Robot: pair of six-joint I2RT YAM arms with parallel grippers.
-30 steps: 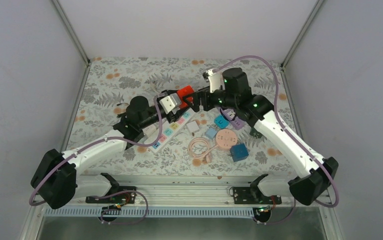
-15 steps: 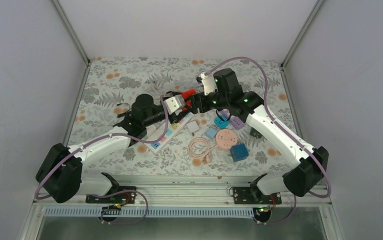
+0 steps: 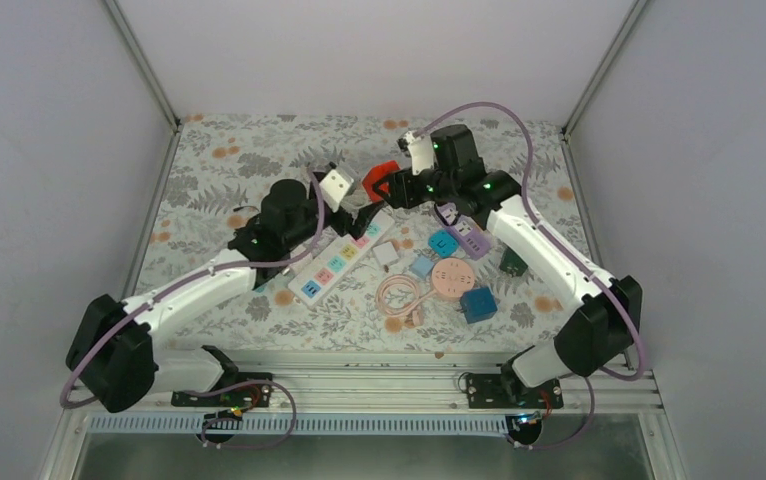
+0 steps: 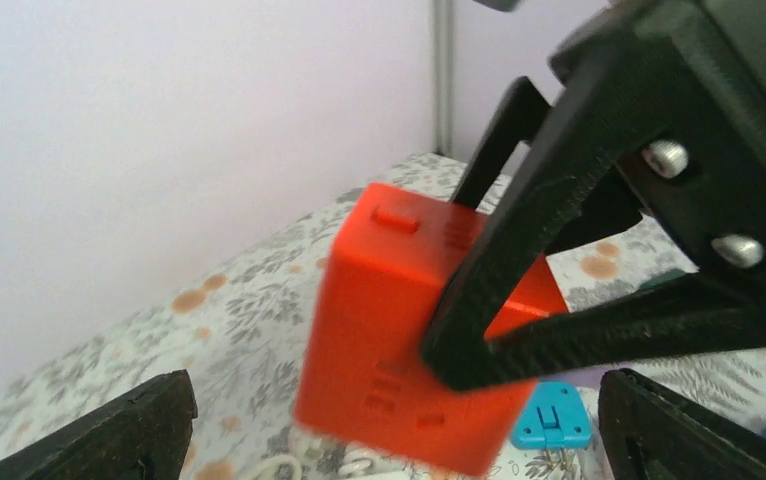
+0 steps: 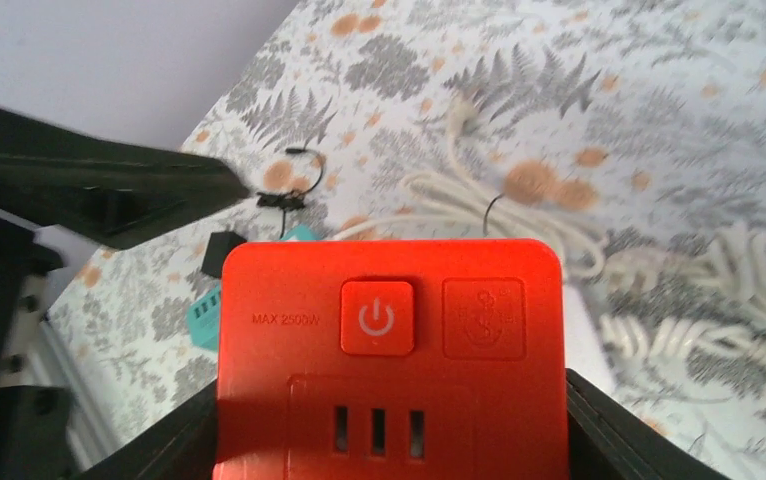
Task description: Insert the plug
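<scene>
The plug is a red cube adapter (image 3: 381, 180) with a power button and slots on its face (image 5: 389, 350). It hangs above the middle of the table, and my right gripper (image 3: 391, 186) is shut on its two sides (image 5: 389, 440). My left gripper (image 3: 361, 214) stands open just below and to the left of it. In the left wrist view its fingertips (image 4: 149, 420) are spread wide apart from the red plug (image 4: 389, 330). The white power strip (image 3: 339, 262) with coloured sockets lies on the floral cloth under both grippers.
Loose adapters lie right of the strip: a cyan one (image 3: 443, 243), a purple one (image 3: 474, 243), a pink round one (image 3: 452, 275), a blue cube (image 3: 478, 303), a dark green one (image 3: 512, 262). A pink coiled cable (image 3: 399, 295) and the strip's white cord (image 5: 499, 215) lie nearby.
The left gripper has opened and let go of the red plug, staying close beside it. The right gripper has closed on the plug and holds it alone.
</scene>
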